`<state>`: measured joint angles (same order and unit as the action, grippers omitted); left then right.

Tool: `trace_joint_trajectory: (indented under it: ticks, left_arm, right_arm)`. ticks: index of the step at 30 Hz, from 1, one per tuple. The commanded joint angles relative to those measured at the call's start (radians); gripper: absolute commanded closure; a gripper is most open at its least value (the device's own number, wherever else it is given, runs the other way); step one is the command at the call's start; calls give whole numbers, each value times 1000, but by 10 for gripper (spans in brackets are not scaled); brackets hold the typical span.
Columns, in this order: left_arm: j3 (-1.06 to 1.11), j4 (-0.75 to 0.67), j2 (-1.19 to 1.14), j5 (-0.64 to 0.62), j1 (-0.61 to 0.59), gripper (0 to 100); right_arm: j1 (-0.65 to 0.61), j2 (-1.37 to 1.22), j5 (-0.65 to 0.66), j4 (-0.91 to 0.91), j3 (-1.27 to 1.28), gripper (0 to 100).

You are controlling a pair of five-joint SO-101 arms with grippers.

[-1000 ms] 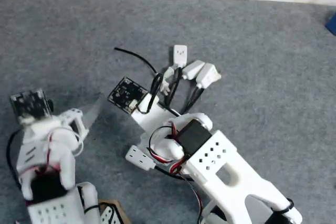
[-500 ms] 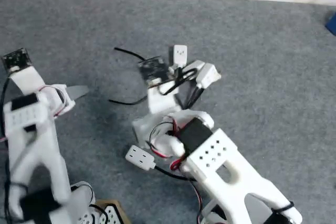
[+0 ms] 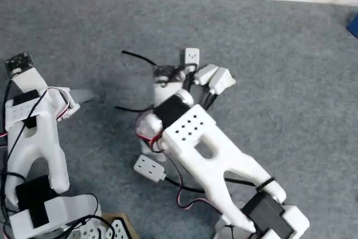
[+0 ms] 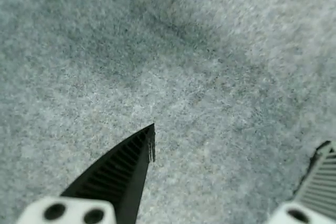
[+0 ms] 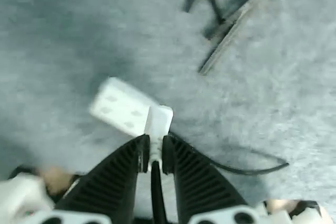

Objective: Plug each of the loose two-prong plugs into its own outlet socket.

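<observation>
My right gripper (image 5: 154,141) is shut on a white two-prong plug (image 5: 158,120), whose black cord runs back between the fingers. The plug's front end is held above a white outlet socket (image 5: 120,106) lying on the grey carpet. From above, the right arm's wrist (image 3: 168,76) hangs just short of a cluster of white sockets (image 3: 192,56) (image 3: 221,80) at the far middle. A further socket (image 3: 148,167) lies nearer, on a black cord. My left gripper (image 4: 239,137) (image 3: 78,98) is open over bare carpet at the left, holding nothing.
Black cables (image 3: 134,57) (image 5: 231,22) trail across the carpet around the socket cluster. A brown box corner (image 3: 114,225) sits by the left arm's base. A blue object (image 3: 353,25) pokes in at the right edge.
The right arm has turned its gripper nearly on the spot, bringing the plug a little lower. The left arm lowered and shifted left a second ago, then held.
</observation>
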<state>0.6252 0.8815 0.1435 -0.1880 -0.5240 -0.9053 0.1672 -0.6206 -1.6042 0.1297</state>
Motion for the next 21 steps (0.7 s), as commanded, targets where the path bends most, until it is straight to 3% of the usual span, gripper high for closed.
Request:
trace_joint_trajectory:
  ticks: [1,21]
  left_arm:
    - [-35,-14,4,-8,-5,564]
    - [-35,-14,7,-9,-12,564]
  right_arm:
    - [-45,25,-18,-73,-140,993]
    - [-111,-42,-124,110,67,991]
